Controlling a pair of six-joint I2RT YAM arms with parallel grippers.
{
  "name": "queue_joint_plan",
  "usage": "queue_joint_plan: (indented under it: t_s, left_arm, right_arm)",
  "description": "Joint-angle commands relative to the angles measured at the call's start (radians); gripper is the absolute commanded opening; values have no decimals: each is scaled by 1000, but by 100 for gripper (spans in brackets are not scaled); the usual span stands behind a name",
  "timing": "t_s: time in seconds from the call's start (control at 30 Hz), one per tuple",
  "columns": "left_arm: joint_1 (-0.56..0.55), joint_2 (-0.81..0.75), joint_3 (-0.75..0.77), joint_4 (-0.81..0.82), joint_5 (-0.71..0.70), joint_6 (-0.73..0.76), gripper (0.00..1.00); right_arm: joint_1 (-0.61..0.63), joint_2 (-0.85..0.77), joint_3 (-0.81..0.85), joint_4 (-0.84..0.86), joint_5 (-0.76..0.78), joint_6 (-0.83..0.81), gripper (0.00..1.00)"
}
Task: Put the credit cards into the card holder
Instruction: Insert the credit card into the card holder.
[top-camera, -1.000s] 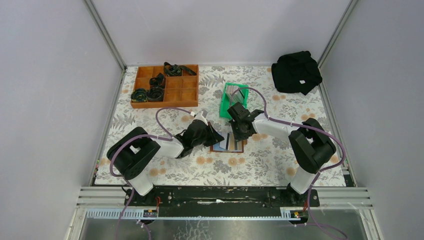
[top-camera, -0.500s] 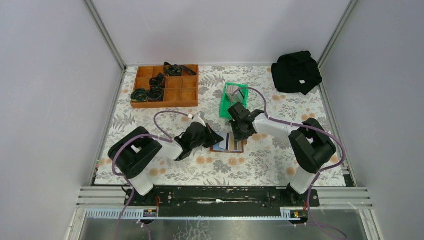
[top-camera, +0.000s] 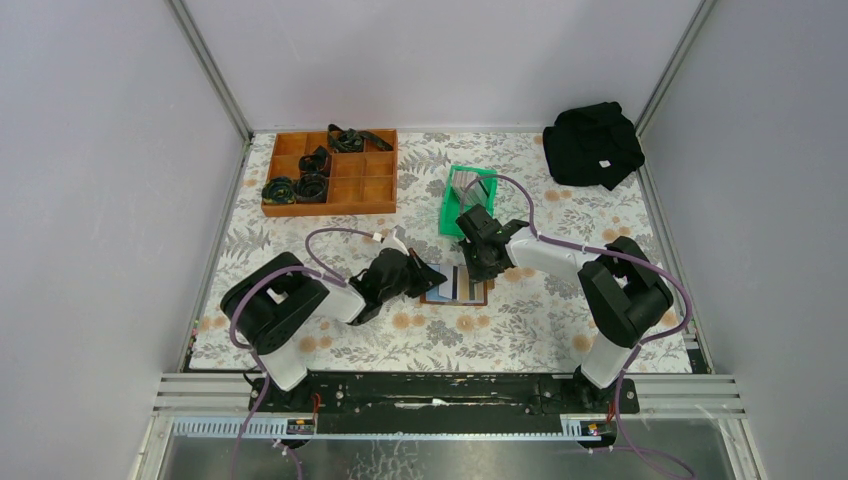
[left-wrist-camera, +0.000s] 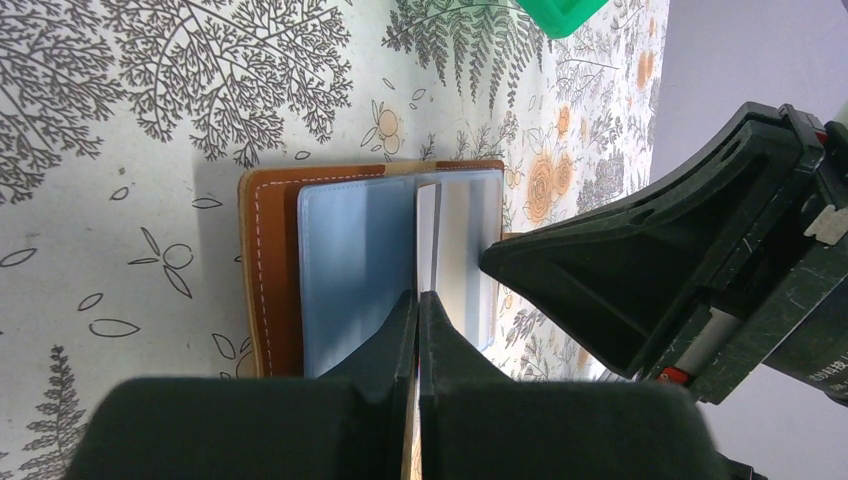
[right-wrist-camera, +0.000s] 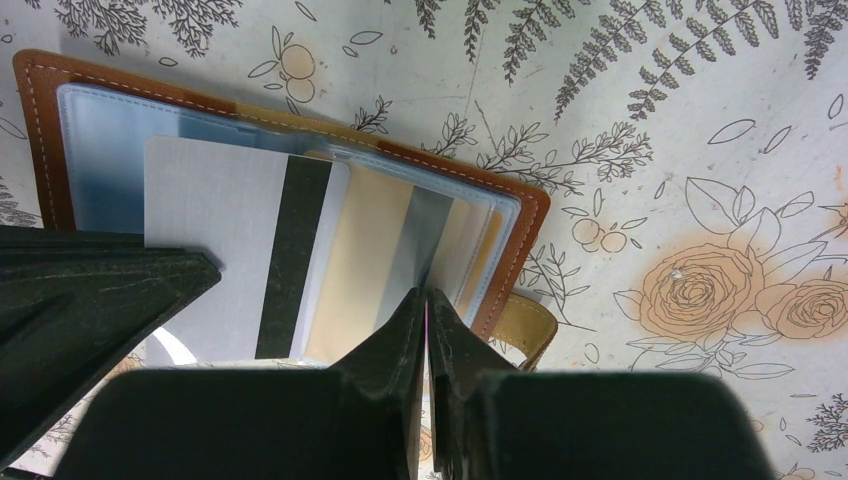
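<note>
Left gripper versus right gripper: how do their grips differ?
The left gripper pinches a white, black-striped credit card; the right gripper pinches what looks like a clear sleeve of the card holder. The left gripper enters from the left, the right gripper from the far right. Both have jaws shut.

Brown card holder (left-wrist-camera: 275, 270), floral table (top-camera: 520, 330)

1. a brown wooden compartment tray (top-camera: 330, 209) at the far left, with black coiled items (top-camera: 312, 185) in several compartments.
2. a small green bin (top-camera: 447, 211) mid-table.
3. a crumpled black bag (top-camera: 592, 144) in the far right corner.
4. a floral tablecloth (top-camera: 520, 320).
</note>
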Motion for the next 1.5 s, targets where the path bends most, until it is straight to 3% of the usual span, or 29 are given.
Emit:
queue_joint_plan:
  t_s: [0.0, 0.77, 0.8, 0.9, 1.03, 1.23, 1.47]
  left_arm:
    - [-4, 30, -7, 16, -46, 7, 0]
    - [-82, 87, 29, 13, -13, 11, 0]
    - [-88, 86, 33, -1, -13, 15, 2]
    - [-99, 70, 36, -47, -30, 23, 31]
    - [-104, 39, 65, -174, -50, 51, 45]
    - [-111, -53, 92, -359, -145, 81, 60]
    - [-111, -117, 162, -557, -237, 124, 61]
  right_arm:
    - [-3, 12, -38, -27, -8, 6, 10]
    - [-3, 29, -38, -20, -11, 19, 10]
    - [-3, 29, -40, -18, -12, 19, 10]
    - [-3, 25, -45, -13, -12, 22, 10]
    - [-3, 22, -44, -10, -10, 24, 10]
    - [-3, 24, -46, 3, -11, 28, 10]
    - [-3, 21, -55, 17, -14, 34, 10]
